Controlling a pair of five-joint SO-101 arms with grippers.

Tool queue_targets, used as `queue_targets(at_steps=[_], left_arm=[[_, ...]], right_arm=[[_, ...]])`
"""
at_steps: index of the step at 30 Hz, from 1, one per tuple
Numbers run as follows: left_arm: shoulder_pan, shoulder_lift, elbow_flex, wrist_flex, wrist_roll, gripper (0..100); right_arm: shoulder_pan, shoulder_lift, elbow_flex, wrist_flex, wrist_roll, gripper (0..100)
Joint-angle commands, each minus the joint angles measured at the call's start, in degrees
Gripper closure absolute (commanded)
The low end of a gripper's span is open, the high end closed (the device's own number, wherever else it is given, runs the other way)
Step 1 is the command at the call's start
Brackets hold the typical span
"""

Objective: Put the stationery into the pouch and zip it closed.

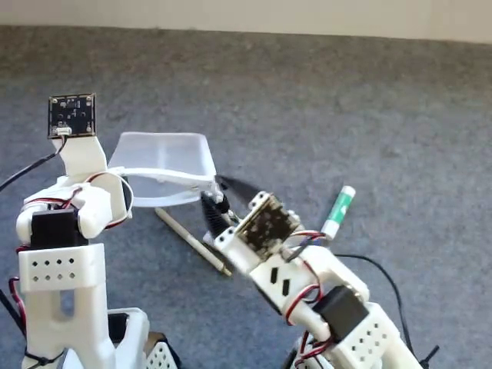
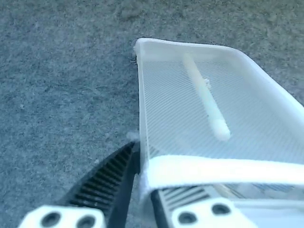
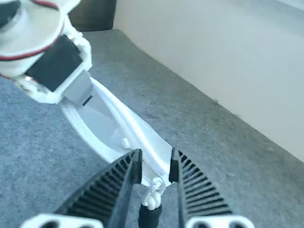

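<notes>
A white mesh pouch (image 1: 165, 157) hangs open above the grey carpet. My left gripper (image 2: 142, 173) is shut on its rim (image 2: 213, 168) at one corner, and the same gripper (image 1: 125, 188) sits at the pouch's left end in the high view. Inside the pouch (image 2: 256, 123) lies a white stick-shaped item (image 2: 206, 102). My right gripper (image 3: 155, 166) stands open at the other end of the pouch (image 3: 118, 128), its fingers on either side of the rim, with the zipper pull (image 3: 152, 198) dangling just below. A thin pen (image 1: 192, 241) and a green-and-white marker (image 1: 338, 211) lie on the carpet.
Grey carpet (image 1: 346, 100) stretches free to the back and right. A pale wall (image 3: 228, 61) borders it. The right arm's body (image 1: 323, 300) lies between the pen and the marker.
</notes>
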Motion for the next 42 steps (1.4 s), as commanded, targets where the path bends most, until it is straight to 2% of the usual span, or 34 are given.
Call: queue_targets(at_steps=[1, 7, 15, 19, 25, 27, 34, 39, 42], left_arm=[[-0.13, -1.54, -1.36, -0.26, -0.26, 99], [-0.13, -1.54, -1.36, -0.26, -0.26, 99], [-0.13, -1.54, -1.36, -0.26, -0.26, 99], [-0.13, -1.54, -1.36, -0.26, -0.26, 99], [-0.13, -1.54, -1.36, 0.0, -0.26, 99], [-0.13, -1.54, -1.36, 0.0, -0.26, 99], [-0.13, -1.54, -1.27, 0.0, -0.26, 99], [-0.13, -1.54, -1.27, 0.0, -0.26, 99], [-0.13, -1.54, -1.27, 0.0, -0.26, 99]], right_arm=[[4.26, -0.66, -8.57, 5.85, 0.44, 90.2], [12.44, -0.57, -14.73, 12.97, 0.44, 90.2], [23.6, -0.48, -14.29, 17.36, 0.26, 90.3], [29.76, 2.51, -12.09, 17.98, -5.36, 90.3], [35.21, 16.66, -12.09, 17.8, -6.59, 90.3], [36.44, 21.93, -12.35, 17.63, -9.05, 90.1], [40.31, 38.99, -20.7, 17.98, -16.53, 89.9], [42.24, 49.01, -25.45, 18.15, -18.64, 89.9], [43.03, 53.93, -29.76, 22.37, -19.08, 89.9]])
